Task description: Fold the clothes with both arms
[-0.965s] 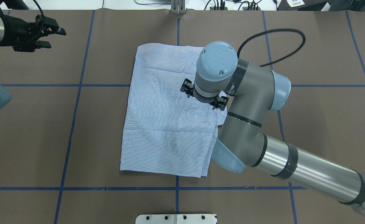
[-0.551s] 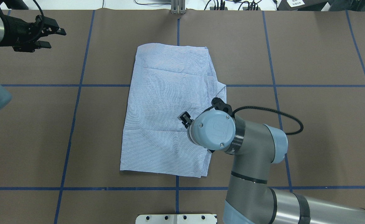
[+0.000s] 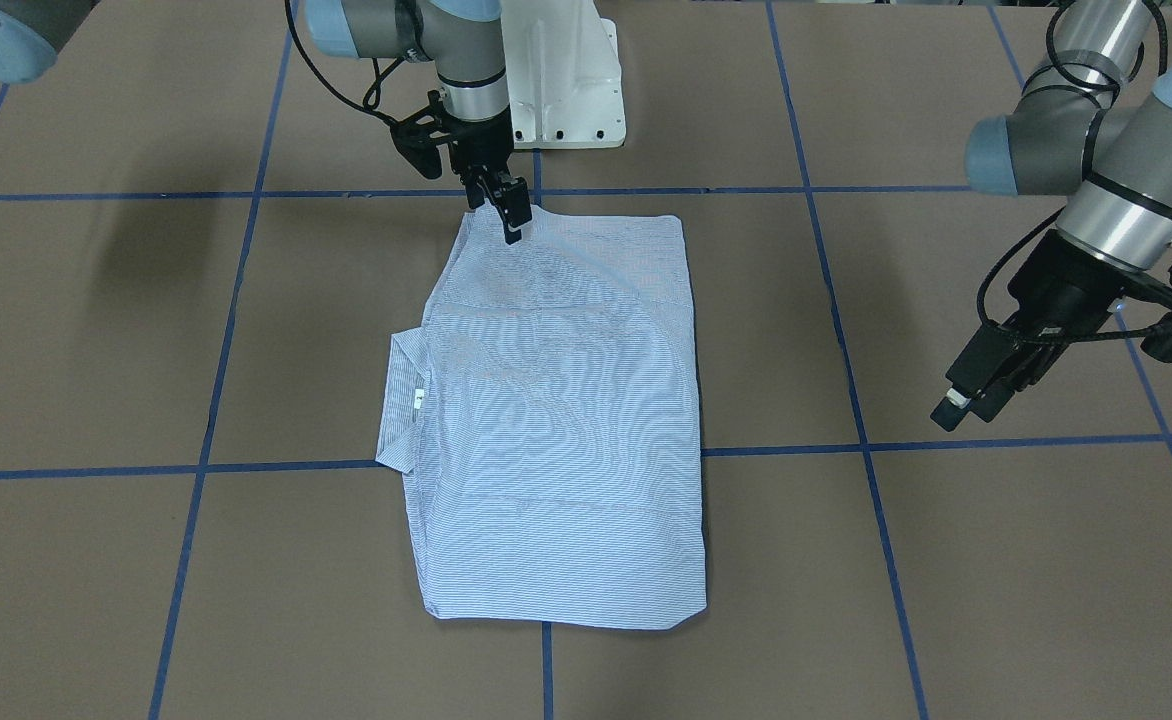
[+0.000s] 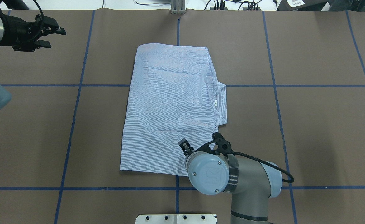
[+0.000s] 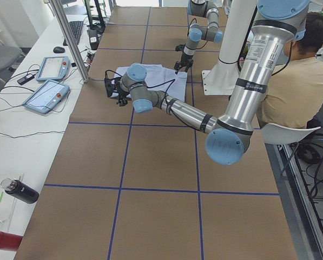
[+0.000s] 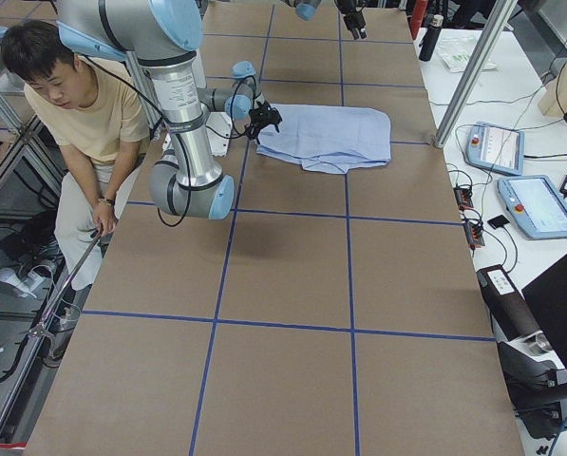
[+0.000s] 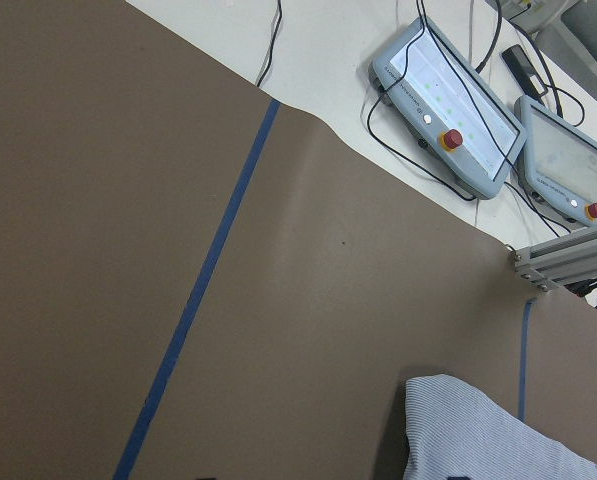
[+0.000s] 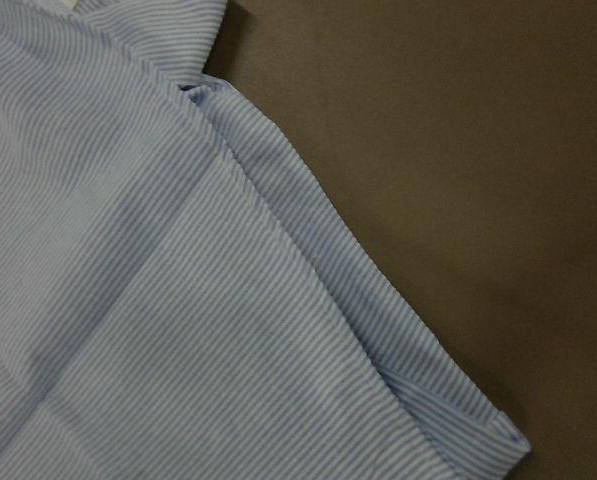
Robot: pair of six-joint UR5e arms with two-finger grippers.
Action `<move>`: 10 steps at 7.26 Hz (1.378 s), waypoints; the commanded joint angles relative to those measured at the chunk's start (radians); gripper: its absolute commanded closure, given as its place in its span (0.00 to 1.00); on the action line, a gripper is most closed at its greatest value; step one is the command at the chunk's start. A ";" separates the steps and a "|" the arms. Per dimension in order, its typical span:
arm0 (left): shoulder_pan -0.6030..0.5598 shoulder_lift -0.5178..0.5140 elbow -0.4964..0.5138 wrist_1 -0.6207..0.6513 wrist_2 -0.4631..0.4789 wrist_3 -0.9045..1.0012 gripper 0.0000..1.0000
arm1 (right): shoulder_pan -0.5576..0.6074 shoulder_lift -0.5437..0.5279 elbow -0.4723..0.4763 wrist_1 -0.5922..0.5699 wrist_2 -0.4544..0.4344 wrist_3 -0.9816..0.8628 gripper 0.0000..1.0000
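shirt (image 4: 170, 109) mid-table (image 4: 310, 130) | right pincer (image 3: 512, 228) at its robot-side edge | left pincer (image 4: 55, 37) well apart, far left

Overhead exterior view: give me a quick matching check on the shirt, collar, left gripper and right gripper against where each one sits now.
1 shirt
2 collar
3 left gripper
4 right gripper

A over bare table, far left, off the cloth
B above the shirt's edge nearest the robot
C folded flat, mid-table
D poking out of the shirt's right side

Pairs: 1-C, 2-D, 3-A, 4-B
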 commanded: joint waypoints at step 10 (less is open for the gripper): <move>-0.003 0.002 -0.010 0.002 0.000 -0.001 0.18 | -0.019 -0.040 -0.009 -0.008 -0.001 0.028 0.46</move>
